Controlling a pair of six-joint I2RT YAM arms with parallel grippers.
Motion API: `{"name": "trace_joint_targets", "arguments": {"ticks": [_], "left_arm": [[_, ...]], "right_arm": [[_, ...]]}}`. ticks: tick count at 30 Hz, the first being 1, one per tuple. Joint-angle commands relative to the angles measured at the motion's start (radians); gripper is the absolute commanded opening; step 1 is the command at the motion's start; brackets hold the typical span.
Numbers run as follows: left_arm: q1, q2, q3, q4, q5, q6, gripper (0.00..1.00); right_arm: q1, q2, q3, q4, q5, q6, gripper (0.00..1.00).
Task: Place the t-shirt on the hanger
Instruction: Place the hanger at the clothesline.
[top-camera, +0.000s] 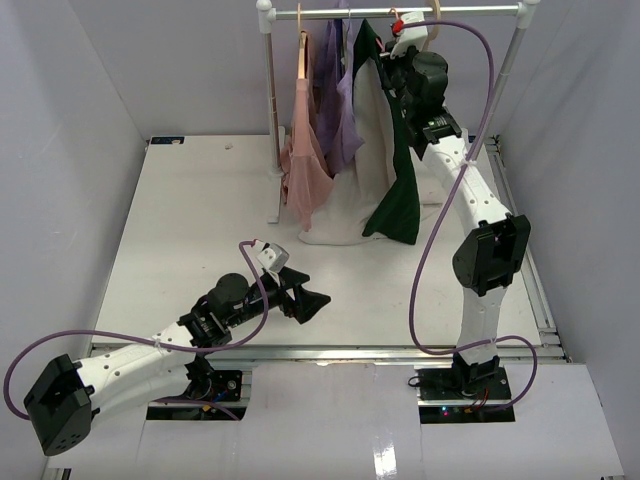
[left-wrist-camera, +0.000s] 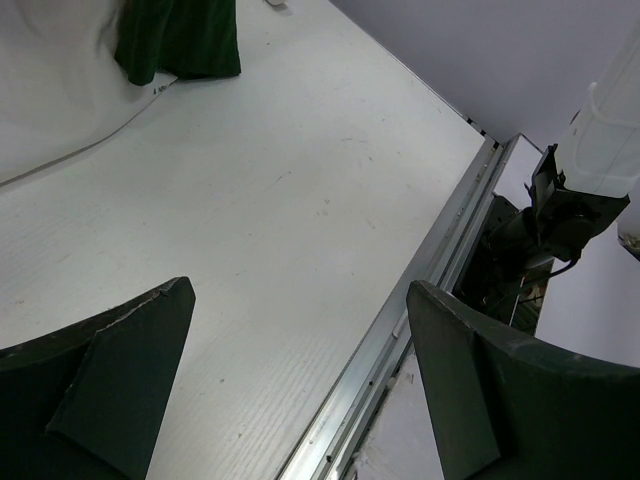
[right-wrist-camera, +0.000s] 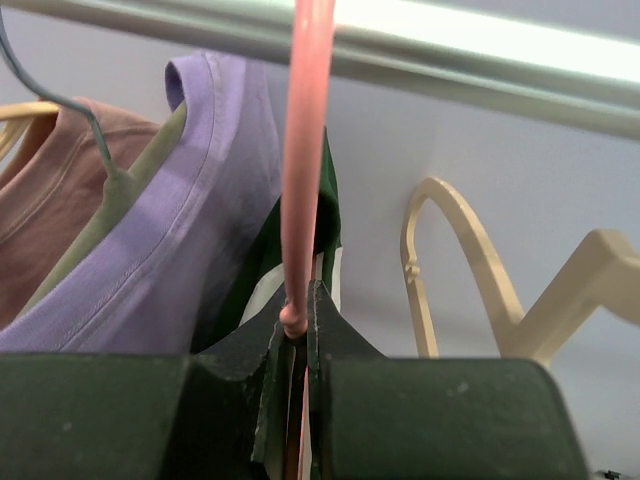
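The t-shirt (top-camera: 372, 150) hangs at the clothes rack, cream front with dark green sleeves, and its hem rests on the table. It also shows in the left wrist view (left-wrist-camera: 180, 40) and behind the pink wire in the right wrist view (right-wrist-camera: 326, 200). My right gripper (top-camera: 402, 58) is raised to the rack top. In the right wrist view it (right-wrist-camera: 300, 312) is shut on the hanger (right-wrist-camera: 305, 150), whose pale pink hook runs up across the rail. My left gripper (top-camera: 316, 300) is open and empty, low over the table near the front edge (left-wrist-camera: 300, 290).
The rack rail (right-wrist-camera: 450, 40) carries a dusty-pink garment (top-camera: 305, 150), a lilac garment (top-camera: 340, 100) and a beige wooden hanger (right-wrist-camera: 450, 250). The rack's white post (top-camera: 272, 110) stands left of them. A metal edge strip (left-wrist-camera: 430, 270) runs along the table's front.
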Motion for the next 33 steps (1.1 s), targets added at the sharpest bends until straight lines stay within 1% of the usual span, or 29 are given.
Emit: {"name": "trace_joint_targets", "arguments": {"ticks": [1, 4, 11, 17, 23, 33], "left_arm": [[-0.008, 0.003, 0.002, 0.034, 0.015, -0.004, 0.98], [-0.008, 0.01, 0.002, 0.034, 0.016, -0.004, 0.98], [-0.011, 0.013, 0.004, 0.039, 0.018, -0.004, 0.98], [-0.012, 0.021, 0.006, 0.035, 0.018, -0.004, 0.98], [-0.014, 0.013, 0.005, 0.038, 0.021, -0.006, 0.98], [-0.018, 0.011, 0.0, 0.05, 0.034, -0.014, 0.98]], "right_arm": [[0.013, -0.094, -0.04, 0.212, 0.057, -0.024, 0.08], [0.017, -0.055, 0.052, 0.171, 0.082, -0.031, 0.08], [0.024, -0.072, 0.032, 0.222, 0.089, -0.035, 0.08], [0.026, 0.006, 0.167, 0.165, 0.096, -0.05, 0.08], [0.024, 0.04, 0.17, 0.194, 0.094, -0.048, 0.08], [0.017, 0.094, 0.165, 0.149, 0.113, -0.004, 0.08]]}}
